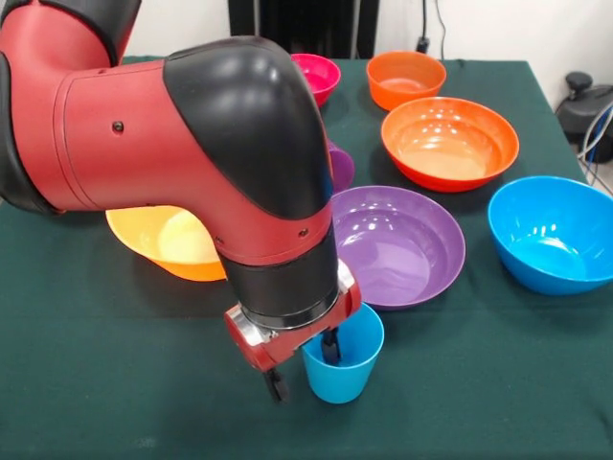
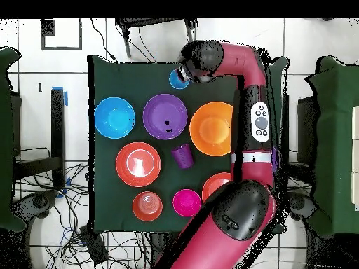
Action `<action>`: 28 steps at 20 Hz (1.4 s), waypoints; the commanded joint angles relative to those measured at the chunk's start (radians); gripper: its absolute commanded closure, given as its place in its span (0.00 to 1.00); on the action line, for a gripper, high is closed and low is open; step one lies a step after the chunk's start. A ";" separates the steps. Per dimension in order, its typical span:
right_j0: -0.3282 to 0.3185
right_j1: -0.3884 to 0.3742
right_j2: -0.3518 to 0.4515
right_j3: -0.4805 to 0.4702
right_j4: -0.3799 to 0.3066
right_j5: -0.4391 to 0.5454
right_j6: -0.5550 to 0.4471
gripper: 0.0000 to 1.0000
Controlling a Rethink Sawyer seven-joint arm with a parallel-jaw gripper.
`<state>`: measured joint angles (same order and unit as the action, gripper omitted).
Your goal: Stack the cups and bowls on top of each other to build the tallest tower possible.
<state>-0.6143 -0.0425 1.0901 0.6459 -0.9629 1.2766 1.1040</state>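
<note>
My gripper (image 1: 303, 374) is open and low at the table's near edge. One finger is inside the light blue cup (image 1: 347, 372) and the other is outside its left wall. The cup stands upright on the cloth; it also shows in the overhead view (image 2: 177, 80) beside my wrist. The purple cup (image 2: 182, 155) lies on its side among the bowls, mostly hidden behind my arm in the front view. One purple bowl (image 1: 397, 244), the blue bowl (image 1: 556, 233), the big orange bowl (image 1: 168, 244), a red-orange bowl (image 1: 448, 142), a small orange bowl (image 1: 405, 79) and the magenta bowl (image 1: 316, 75) lie apart, unstacked.
The green tablecloth (image 1: 498, 383) covers the table. Another red-orange bowl (image 2: 214, 183) sits partly under my arm in the overhead view. The purple bowl lies just behind the light blue cup. Cables run on the floor around the table.
</note>
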 commanded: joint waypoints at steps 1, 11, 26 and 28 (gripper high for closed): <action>0.028 -0.004 -0.117 0.036 -0.014 -0.058 -0.152 0.00; 0.059 -0.095 -0.154 0.069 0.038 0.030 -0.100 0.00; 0.098 -0.195 -0.257 0.140 0.148 0.099 -0.015 0.00; 0.113 -0.220 -0.261 0.111 0.158 0.138 -0.028 0.00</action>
<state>-0.5596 -0.2083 0.9224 0.7228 -0.8088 1.2625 1.1040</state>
